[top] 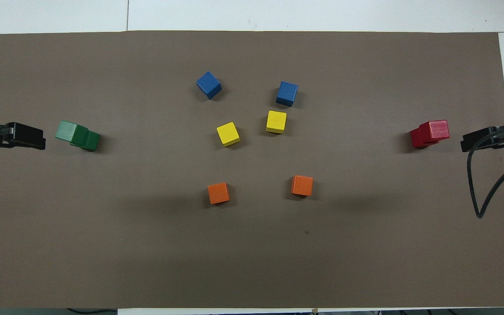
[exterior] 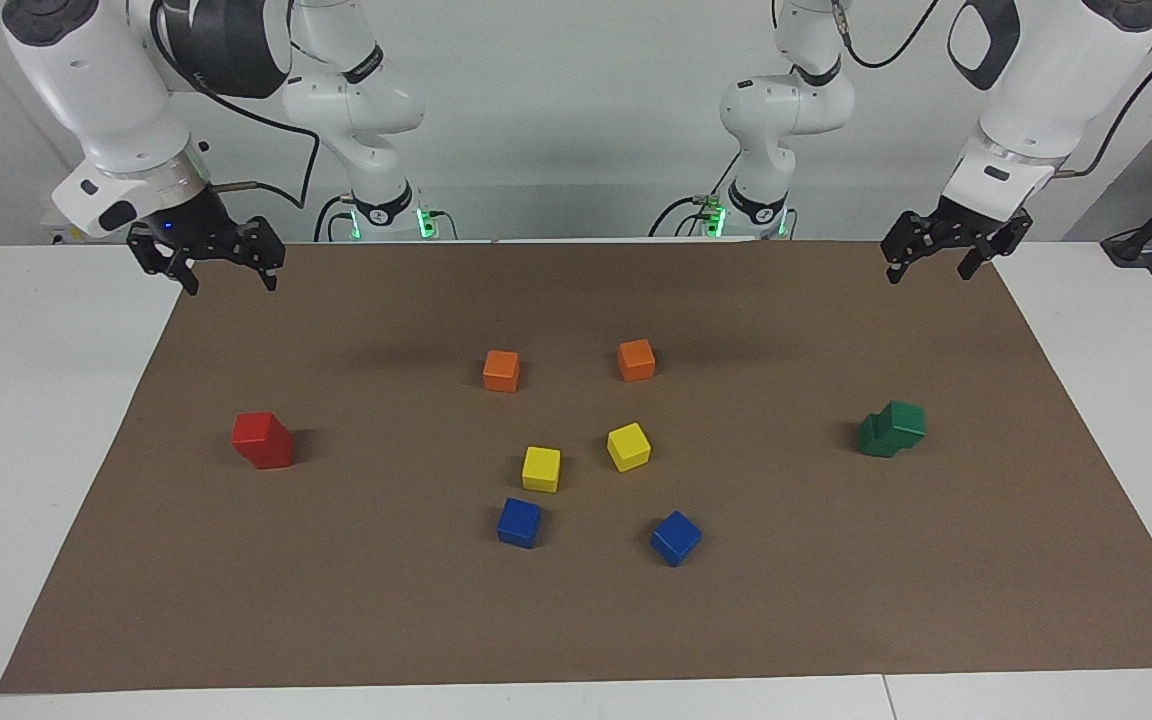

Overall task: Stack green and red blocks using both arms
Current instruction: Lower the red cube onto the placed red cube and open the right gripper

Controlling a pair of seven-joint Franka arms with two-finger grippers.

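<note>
Two dark green cubes (exterior: 893, 428) stand one on the other, a little askew, toward the left arm's end of the brown mat; they also show in the overhead view (top: 78, 136). Two bright red cubes (exterior: 263, 440) stand one on the other toward the right arm's end, and also show in the overhead view (top: 429, 133). My left gripper (exterior: 929, 272) hangs open and empty in the air over the middle of the mat's edge at its own end (top: 24, 136). My right gripper (exterior: 229, 280) hangs open and empty over the middle of the edge at its end (top: 484, 139). Neither touches a cube.
In the middle of the mat (exterior: 576, 620) lie two orange cubes (exterior: 501, 370) (exterior: 636, 359) nearest the robots, two yellow cubes (exterior: 541, 468) (exterior: 628, 446) farther out, and two blue cubes (exterior: 519, 522) (exterior: 675, 537) farthest. A black cable (top: 486, 183) hangs from the right arm.
</note>
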